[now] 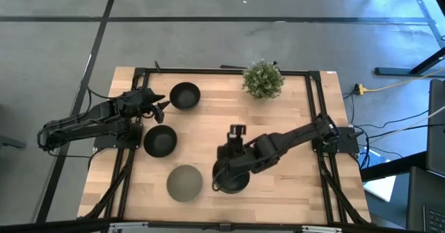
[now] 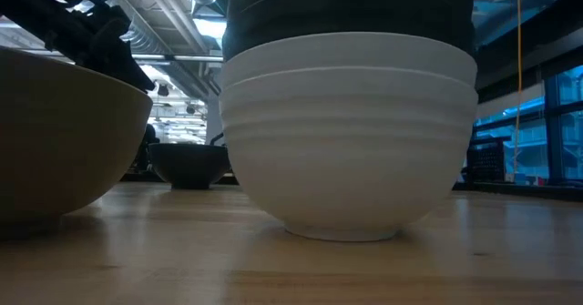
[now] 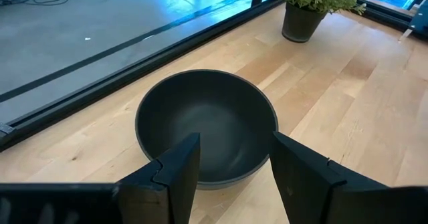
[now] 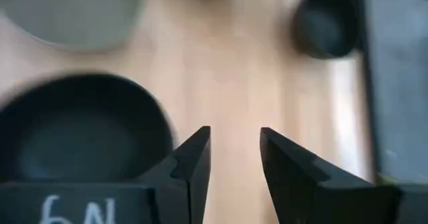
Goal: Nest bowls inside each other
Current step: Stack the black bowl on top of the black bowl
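Bowls spread over desk [image 1: 292, 129]. Left gripper [image 1: 161, 105] at upper left of high view, arm folded back, jaws released, just short of black bowl [image 1: 185, 95]. Right gripper [image 1: 237, 131] near centre, arm bent over stack of bowls [image 1: 231, 179] at lower centre, jaws released, pointing away from stack. Second black bowl [image 1: 160, 140] left of centre, grey-olive bowl [image 1: 184, 183] at lower centre-left. Stack in low view: white below, dark on top.
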